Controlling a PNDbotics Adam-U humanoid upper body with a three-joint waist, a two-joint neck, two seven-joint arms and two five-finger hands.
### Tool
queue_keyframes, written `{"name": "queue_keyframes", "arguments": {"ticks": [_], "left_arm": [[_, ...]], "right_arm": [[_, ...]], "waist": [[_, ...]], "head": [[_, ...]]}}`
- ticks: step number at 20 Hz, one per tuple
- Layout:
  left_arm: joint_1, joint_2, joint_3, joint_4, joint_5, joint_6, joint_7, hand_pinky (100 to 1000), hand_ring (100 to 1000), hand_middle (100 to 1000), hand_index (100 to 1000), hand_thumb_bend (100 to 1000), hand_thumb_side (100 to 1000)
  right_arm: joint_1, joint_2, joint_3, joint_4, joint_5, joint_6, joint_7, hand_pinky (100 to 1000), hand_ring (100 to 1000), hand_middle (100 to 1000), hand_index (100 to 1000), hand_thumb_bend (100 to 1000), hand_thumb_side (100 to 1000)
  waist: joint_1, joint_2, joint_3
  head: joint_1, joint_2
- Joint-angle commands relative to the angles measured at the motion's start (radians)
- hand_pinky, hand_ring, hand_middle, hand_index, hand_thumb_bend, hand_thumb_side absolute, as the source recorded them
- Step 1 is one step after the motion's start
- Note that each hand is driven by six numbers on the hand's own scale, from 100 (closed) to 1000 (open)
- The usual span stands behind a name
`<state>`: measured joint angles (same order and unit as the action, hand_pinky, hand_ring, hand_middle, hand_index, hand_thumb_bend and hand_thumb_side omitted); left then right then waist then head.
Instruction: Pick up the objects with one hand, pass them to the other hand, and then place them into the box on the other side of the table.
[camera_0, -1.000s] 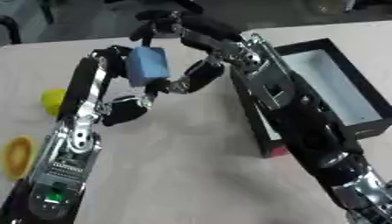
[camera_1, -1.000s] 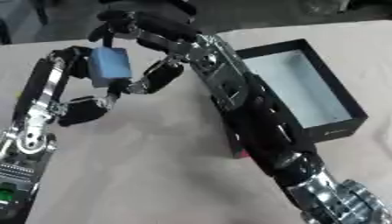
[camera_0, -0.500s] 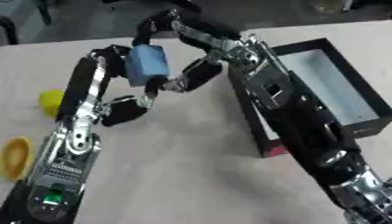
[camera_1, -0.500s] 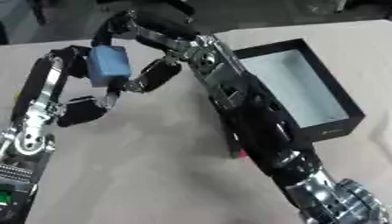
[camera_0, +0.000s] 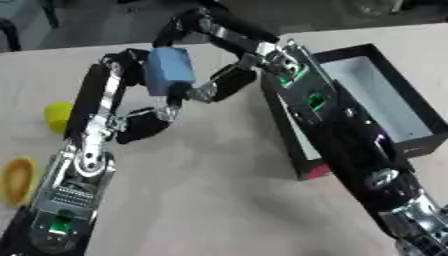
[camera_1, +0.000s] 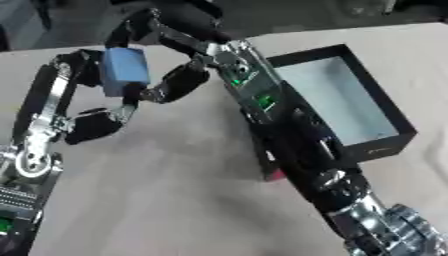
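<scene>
A light blue block is held up over the middle of the table, between my two hands. My left hand reaches up from the lower left and has its fingers curled against the block's left side. My right hand comes across from the right. Its fingers arch over the top of the block and its thumb presses in from the lower right. The black box with a pale blue inside lies open on the right, partly hidden behind my right forearm.
A yellow ball and a yellow ring-shaped thing lie on the table at the left edge. Something pink shows at the box's near corner. Dark chairs stand beyond the table's far edge.
The block stays between both hands at about the same spot. My right hand's fingers have shifted a little over the top of the block.
</scene>
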<state>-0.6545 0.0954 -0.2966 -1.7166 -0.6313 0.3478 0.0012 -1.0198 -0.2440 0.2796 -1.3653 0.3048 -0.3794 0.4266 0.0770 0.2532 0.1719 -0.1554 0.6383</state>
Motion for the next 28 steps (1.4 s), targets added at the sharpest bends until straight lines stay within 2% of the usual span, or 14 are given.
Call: {"name": "queue_keyframes", "arguments": {"ticks": [1, 6, 7, 8, 10, 16, 23, 25, 28], "left_arm": [[-0.009, 0.0, -0.01, -0.019, 0.009, -0.013, -0.006, 680, 588, 461, 511, 151, 100], [-0.008, 0.001, -0.009, -0.019, 0.01, -0.018, -0.012, 680, 588, 461, 511, 151, 100], [-0.008, 0.001, -0.009, -0.019, 0.009, -0.018, -0.012, 706, 634, 523, 586, 151, 100], [-0.006, 0.007, -0.014, -0.014, 0.003, -0.022, -0.017, 752, 726, 633, 719, 354, 100], [0.0, 0.013, -0.016, -0.003, -0.02, -0.034, -0.043, 766, 753, 669, 780, 396, 100], [0.007, 0.017, -0.005, -0.003, -0.053, -0.044, -0.122, 773, 768, 694, 805, 450, 100], [0.01, 0.019, 0.0, -0.006, -0.077, -0.05, -0.159, 792, 800, 730, 839, 659, 100], [0.012, 0.02, 0.001, -0.007, -0.084, -0.051, -0.161, 796, 804, 734, 843, 692, 100], [0.015, 0.022, 0.005, -0.005, -0.096, -0.043, -0.158, 797, 807, 737, 845, 694, 107]], "right_arm": [[-0.022, -0.01, -0.005, -0.027, -0.034, 0.009, -0.005, 824, 826, 277, 633, 282, 145], [-0.022, -0.012, -0.005, -0.03, -0.044, 0.013, -0.003, 824, 826, 277, 633, 282, 145], [-0.022, -0.012, -0.005, -0.03, -0.045, 0.013, -0.002, 825, 826, 267, 630, 252, 206], [-0.023, -0.014, -0.006, -0.031, -0.048, 0.014, -0.002, 824, 823, 261, 630, 294, 153], [-0.024, -0.018, -0.006, -0.034, -0.057, 0.018, -0.001, 824, 827, 259, 633, 295, 154], [-0.024, -0.024, -0.006, -0.044, -0.074, 0.029, 0.004, 823, 830, 255, 632, 297, 154], [-0.023, -0.03, -0.009, -0.048, -0.078, 0.037, -0.001, 821, 834, 250, 627, 305, 157], [-0.023, -0.031, -0.009, -0.047, -0.077, 0.037, -0.003, 820, 835, 248, 627, 307, 158], [-0.022, -0.033, -0.01, -0.048, -0.078, 0.037, -0.006, 819, 834, 247, 626, 308, 158]], "waist": [[-0.005, -0.031, -0.001], [-0.005, -0.031, -0.001], [-0.005, -0.031, -0.001], [-0.004, -0.031, -0.002], [-0.003, -0.032, -0.004], [-0.003, -0.033, -0.006], [-0.002, -0.034, -0.011], [-0.001, -0.034, -0.012], [-0.001, -0.035, -0.014]], "head": [[-0.004, -0.013], [-0.004, -0.013], [-0.005, -0.013], [-0.005, -0.013], [-0.005, -0.012], [-0.007, -0.011], [-0.008, -0.012], [-0.008, -0.012], [-0.009, -0.012]]}}
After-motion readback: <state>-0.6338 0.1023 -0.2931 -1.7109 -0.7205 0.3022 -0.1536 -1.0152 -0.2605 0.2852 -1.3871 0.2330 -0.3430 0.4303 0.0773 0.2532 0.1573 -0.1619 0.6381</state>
